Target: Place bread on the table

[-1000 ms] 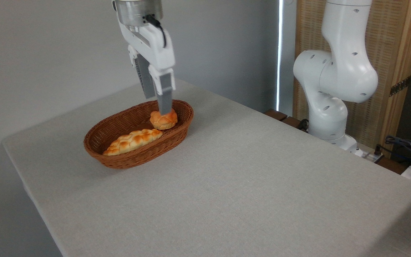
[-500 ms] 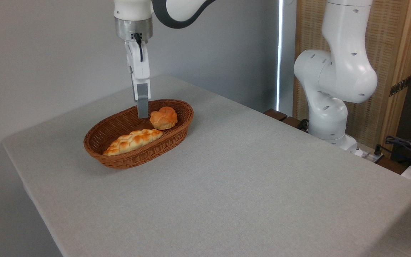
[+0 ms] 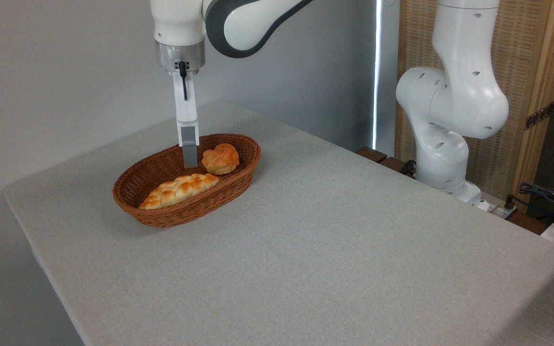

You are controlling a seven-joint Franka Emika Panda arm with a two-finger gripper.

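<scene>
The bread, a long braided golden loaf, lies in the front half of the brown wicker basket on the grey table. My gripper hangs straight down inside the basket, its tips just above and behind the loaf's right end and left of the round bun. It faces the camera edge-on, so only the near finger shows and the gap between the fingers is hidden. Nothing is held.
The arm's white base stands beyond the table's far right edge, with cables beside it. A wall runs behind the basket. Bare grey tabletop stretches in front of and to the right of the basket.
The gripper, open over the bun a second ago, has turned edge-on, shifted left off the bun and come down into the basket behind the loaf. Both breads have stayed put.
</scene>
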